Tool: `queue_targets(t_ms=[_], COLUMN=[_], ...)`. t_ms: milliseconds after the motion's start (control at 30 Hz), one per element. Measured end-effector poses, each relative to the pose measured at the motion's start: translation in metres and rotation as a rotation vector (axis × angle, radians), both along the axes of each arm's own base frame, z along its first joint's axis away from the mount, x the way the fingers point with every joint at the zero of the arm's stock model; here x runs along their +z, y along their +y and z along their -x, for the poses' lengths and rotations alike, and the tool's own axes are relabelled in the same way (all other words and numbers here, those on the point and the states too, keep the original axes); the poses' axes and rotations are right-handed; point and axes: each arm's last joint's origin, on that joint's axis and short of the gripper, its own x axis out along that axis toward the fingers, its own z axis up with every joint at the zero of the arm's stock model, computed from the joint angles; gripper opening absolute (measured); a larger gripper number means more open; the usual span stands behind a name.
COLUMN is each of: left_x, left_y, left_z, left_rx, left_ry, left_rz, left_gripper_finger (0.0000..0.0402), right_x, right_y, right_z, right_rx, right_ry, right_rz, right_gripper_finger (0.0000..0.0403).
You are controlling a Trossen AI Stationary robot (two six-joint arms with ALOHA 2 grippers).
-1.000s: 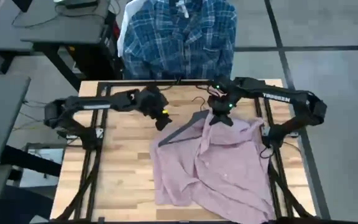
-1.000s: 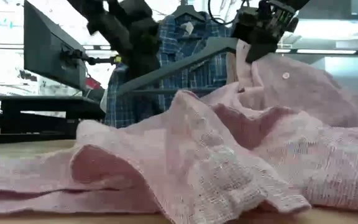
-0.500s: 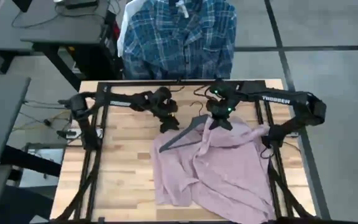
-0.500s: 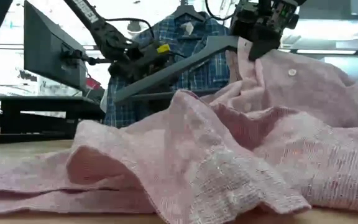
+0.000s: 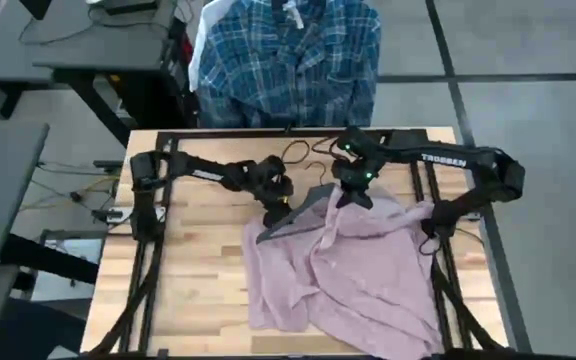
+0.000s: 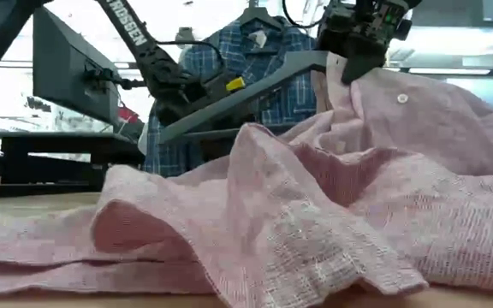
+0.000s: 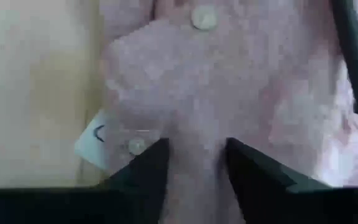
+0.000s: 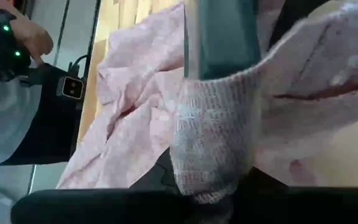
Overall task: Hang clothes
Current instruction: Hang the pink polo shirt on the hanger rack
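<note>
Pink shirt [image 5: 343, 265] spread over the table's [image 5: 183, 290] centre and right half, collar end toward 12 o'clock, tail toward 6. Plaid shirt [image 5: 288, 55] already hung beyond the table's far edge at 12 o'clock, a sliver of white shirt [image 5: 198, 45] just behind it at its 9 o'clock.

Right gripper [image 5: 353, 190] at the collar, pinching a fold of pink cloth together with the hanger [image 5: 293, 212], as seen close up in the right wrist view. Hanger's long axis running from the right gripper toward 8 o'clock, 1 arm bare and lifted off the cloth in the low view [image 6: 238, 94].

Left gripper [image 5: 276, 200] beside that bare arm, at 9 o'clock from the right gripper. In the left wrist view, 2 dark fingers [image 7: 145, 165] straddling a ridge of pink placket near a button; narrow gap, cloth between, but cannot tell whether firmly clamped or only closing.

Likely next: drawing the near shoulder over the bare hanger arm. Left gripper nearer to that free cloth; pull best directed along the hanger's axis, toward 8 o'clock. Risk: cloth slipping out.
</note>
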Motion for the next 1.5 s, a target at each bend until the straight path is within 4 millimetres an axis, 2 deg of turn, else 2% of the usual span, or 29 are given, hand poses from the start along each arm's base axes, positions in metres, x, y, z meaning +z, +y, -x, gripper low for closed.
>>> queue_targets(t_ms=[33, 167, 300, 433, 633, 833, 1067, 1133, 1200, 1300, 1400, 1500], left_x=[0.002, 0.008, 0.015, 0.027, 0.034, 0.048, 0.091, 0.106, 0.119, 0.121, 0.12, 0.127], left_y=[0.0, -0.003, -0.006, -0.01, -0.021, -0.035, -0.048, -0.053, -0.058, -0.062, -0.061, -0.052], left_z=[0.002, 0.012, 0.023, 0.026, 0.025, 0.025, 0.043, 0.049, 0.055, 0.057, 0.057, 0.052], left_rx=[0.003, 0.008, 0.022, 0.058, 0.116, 0.174, 0.277, 0.27, 0.261, 0.264, 0.341, 0.427], left_ry=[0.013, 0.099, 0.186, 0.198, 0.212, 0.2, 0.14, 0.104, 0.062, 0.07, 0.076, -0.001], left_rz=[0.003, -0.03, -0.094, -0.132, -0.155, -0.185, -0.267, -0.268, -0.267, -0.281, -0.315, -0.315], left_gripper_finger=[0.0022, 0.0002, 0.0, 0.0, 0.0, 0.0, 0.0, 0.0, 0.0, 0.0, 0.0, 0.0], right_x=[0.0, 0.01, 0.028, 0.037, 0.046, 0.042, 0.041, 0.038, 0.034, 0.035, 0.035, 0.036], right_y=[-0.001, -0.01, -0.022, -0.03, -0.036, -0.036, -0.04, -0.044, -0.048, -0.047, -0.047, -0.047], right_z=[0.001, 0.013, 0.035, 0.059, 0.078, 0.085, 0.091, 0.096, 0.097, 0.101, 0.101, 0.101], right_rx=[-0.009, -0.06, -0.151, -0.215, -0.277, -0.303, -0.343, -0.433, -0.459, -0.429, -0.41, -0.412], right_ry=[0.006, -0.013, -0.062, -0.055, -0.073, 0.013, 0.054, 0.154, 0.197, 0.202, 0.188, 0.179], right_rz=[-0.004, 0.009, 0.041, 0.082, 0.103, 0.126, 0.133, 0.2, 0.238, 0.257, 0.251, 0.26], right_gripper_finger=[0.0028, 0.0028, 0.0028, 0.0028, 0.0028, 0.003, 0.0041, 0.0023, 0.0023, 0.0023, 0.0023, 0.0023])
